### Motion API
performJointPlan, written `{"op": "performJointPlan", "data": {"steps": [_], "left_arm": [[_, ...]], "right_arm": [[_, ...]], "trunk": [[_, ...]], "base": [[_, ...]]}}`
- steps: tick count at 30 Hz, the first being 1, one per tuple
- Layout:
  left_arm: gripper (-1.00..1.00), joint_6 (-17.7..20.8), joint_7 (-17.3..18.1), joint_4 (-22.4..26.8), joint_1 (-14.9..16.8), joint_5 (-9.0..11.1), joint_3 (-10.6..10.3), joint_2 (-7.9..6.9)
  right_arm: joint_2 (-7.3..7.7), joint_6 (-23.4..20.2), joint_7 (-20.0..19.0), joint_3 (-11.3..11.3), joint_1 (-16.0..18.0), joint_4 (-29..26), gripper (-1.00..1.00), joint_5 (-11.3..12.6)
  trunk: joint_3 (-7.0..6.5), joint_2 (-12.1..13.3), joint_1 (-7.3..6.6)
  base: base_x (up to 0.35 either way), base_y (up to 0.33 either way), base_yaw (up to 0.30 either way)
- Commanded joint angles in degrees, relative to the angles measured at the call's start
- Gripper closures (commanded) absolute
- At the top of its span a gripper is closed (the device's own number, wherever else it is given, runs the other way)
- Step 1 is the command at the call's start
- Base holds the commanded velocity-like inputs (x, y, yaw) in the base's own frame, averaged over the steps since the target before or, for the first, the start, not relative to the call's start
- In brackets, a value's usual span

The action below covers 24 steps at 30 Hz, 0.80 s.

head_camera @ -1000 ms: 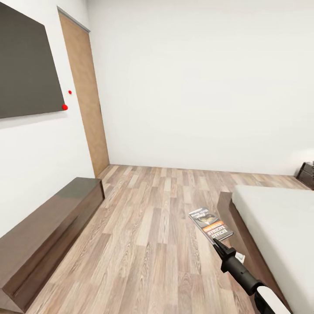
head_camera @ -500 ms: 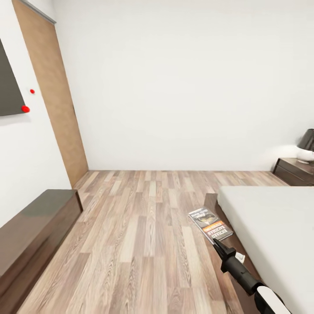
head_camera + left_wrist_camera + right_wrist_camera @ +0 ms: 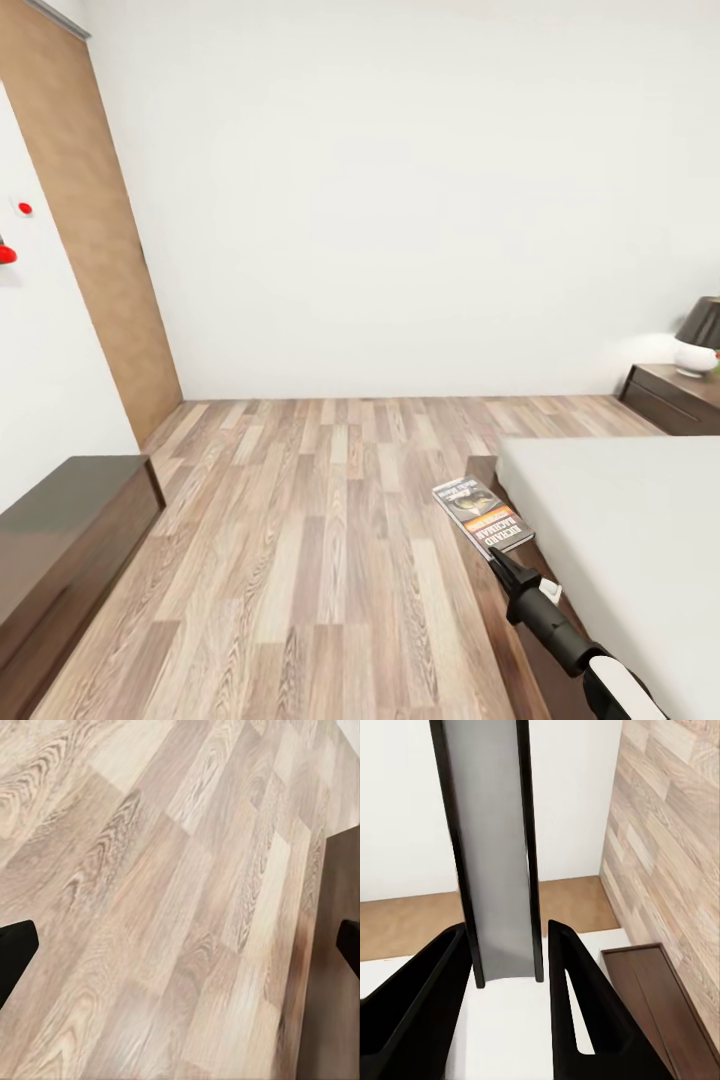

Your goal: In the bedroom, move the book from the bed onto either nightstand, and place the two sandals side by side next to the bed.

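- Bedroom: plain white walls, plank floor, brown door at far left. Open floor ahead, narrowed by furniture on both sides, so a wide turn of the base risks a scrape.
- Bed: fills the lower right, dark frame corner just beside the right arm. Likely the first thing struck if the arm swings right or sinks while carrying.
- Low cabinet: along the left wall, well apart from both arms. Smaller hazard, mostly on a sharp left swing.
- Nightstand: far right, beyond the bed, against the back wall. Long way to travel with a loaded hand.
- Lamp: stands on that top. Free space beside it hard to judge from here; a careless set-down could knock it or leave the load hanging over the edge.
- Book: off the mattress, in the air over the floor near the bed's corner, cover up, sticking forward. Held by one short end only, so prone to droop, twist or slide out on a jolt.
- Right gripper: fingers clamped on that near end, one each side.
- Left gripper: fingers wide apart, nothing between them, floor planks below.
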State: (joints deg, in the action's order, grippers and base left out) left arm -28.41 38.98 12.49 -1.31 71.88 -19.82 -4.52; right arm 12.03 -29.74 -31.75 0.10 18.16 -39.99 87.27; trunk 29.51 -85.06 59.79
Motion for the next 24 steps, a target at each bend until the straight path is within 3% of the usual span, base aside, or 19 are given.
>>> {"op": "performJointPlan", "data": {"steps": [1,24], "left_arm": [[-1.00,-0.20,0.04,0.08,-0.01,0.54,-0.49,-0.05],[-1.00,-0.16,0.04,0.08,-0.01,0.54,-0.40,-0.51]], "right_arm": [[0.01,-0.49,0.02,-0.01,0.04,0.00,1.00,0.71],[0.01,-0.47,0.02,-0.01,0.04,0.00,1.00,0.71]], "trunk": [[0.04,-0.02,0.03],[0.04,-0.02,0.03]], "base": [[0.336,0.000,-0.007],[0.336,0.000,-0.001]]}}
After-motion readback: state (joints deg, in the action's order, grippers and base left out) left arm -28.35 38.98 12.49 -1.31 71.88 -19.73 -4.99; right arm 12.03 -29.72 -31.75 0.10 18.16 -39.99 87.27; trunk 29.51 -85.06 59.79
